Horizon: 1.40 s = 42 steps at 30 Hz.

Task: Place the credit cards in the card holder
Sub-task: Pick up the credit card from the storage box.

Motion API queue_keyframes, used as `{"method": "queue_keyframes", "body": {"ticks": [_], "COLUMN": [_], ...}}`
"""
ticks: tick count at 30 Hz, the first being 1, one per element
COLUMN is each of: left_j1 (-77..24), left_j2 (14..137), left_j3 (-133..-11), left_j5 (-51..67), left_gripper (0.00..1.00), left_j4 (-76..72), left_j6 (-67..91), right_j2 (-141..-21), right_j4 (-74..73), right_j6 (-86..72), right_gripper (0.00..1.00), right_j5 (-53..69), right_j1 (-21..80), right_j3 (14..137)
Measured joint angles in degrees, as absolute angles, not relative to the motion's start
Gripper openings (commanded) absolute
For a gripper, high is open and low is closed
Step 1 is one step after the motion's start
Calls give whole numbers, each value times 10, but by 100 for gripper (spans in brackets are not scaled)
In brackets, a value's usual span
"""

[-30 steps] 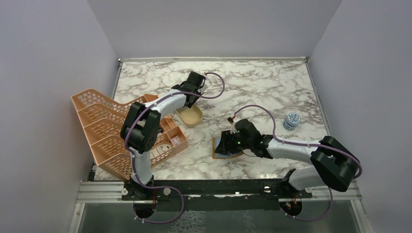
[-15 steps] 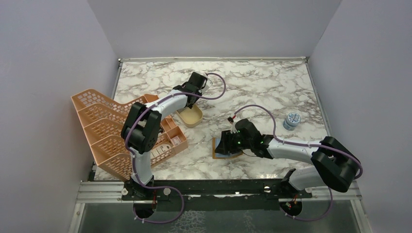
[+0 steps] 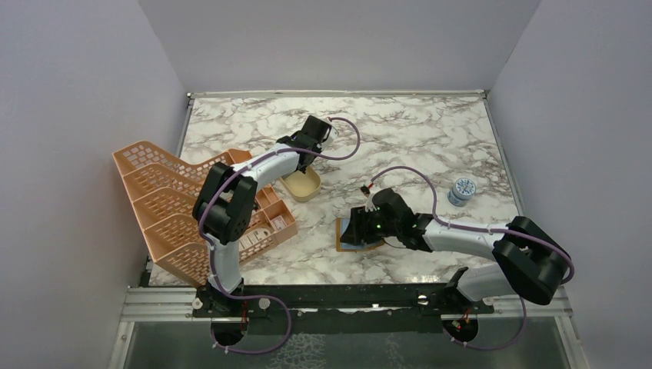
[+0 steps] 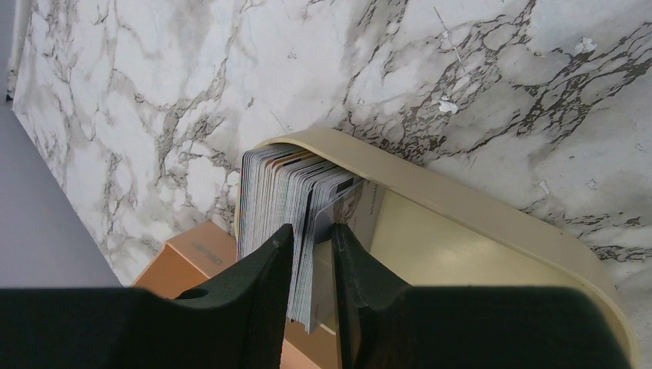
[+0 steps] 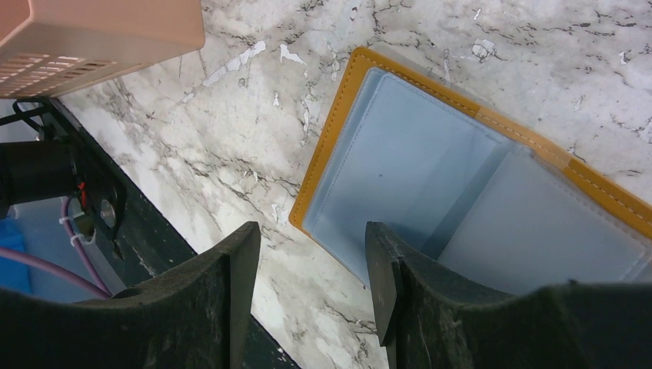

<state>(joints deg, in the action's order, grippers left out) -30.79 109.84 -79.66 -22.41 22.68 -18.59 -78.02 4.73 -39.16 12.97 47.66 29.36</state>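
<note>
A stack of pale credit cards (image 4: 277,192) stands on edge in a tan oval dish (image 4: 477,215) at mid-table (image 3: 301,184). My left gripper (image 4: 314,229) reaches into the dish from above (image 3: 307,146). Its jaws are closed to a narrow gap on several cards at the stack's right end, which fill the space between the fingers. The card holder (image 5: 430,169) lies open on the marble (image 3: 355,244), with a mustard rim and a grey-blue inside. My right gripper (image 5: 311,231) hangs open over its near corner (image 3: 367,223), one finger above the pocket, the other above bare marble.
A big peach lattice rack (image 3: 165,207) fills the left side, and its corner shows in the right wrist view (image 5: 92,31). A small round tin (image 3: 461,190) stands at the right. The black rail at the table's near edge (image 5: 84,192) lies close to the card holder.
My left gripper's jaws have narrowed around the end of the card stack, and the left wrist has shifted slightly. The right arm and the card holder have stayed still.
</note>
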Motion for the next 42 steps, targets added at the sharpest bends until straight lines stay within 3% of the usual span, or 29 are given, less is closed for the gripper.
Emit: {"method": "queue_keyframes", "body": {"ticks": [21, 32, 42], "left_j1": [-312, -319, -324], "left_j2": [1098, 1098, 1098], "left_j3": [-797, -802, -843], "left_j5": [-236, -236, -236], "left_gripper": [16, 0, 0], "left_j4": [229, 251, 313], "left_j6": [-188, -183, -157], "right_j2": [-779, -773, -760], "right_j4": [48, 48, 47], "right_j6": [-392, -394, -394], "right_gripper": [53, 53, 53], "right_j5": [130, 130, 130], "right_j1": [477, 477, 477], "right_j3": [289, 288, 288]}}
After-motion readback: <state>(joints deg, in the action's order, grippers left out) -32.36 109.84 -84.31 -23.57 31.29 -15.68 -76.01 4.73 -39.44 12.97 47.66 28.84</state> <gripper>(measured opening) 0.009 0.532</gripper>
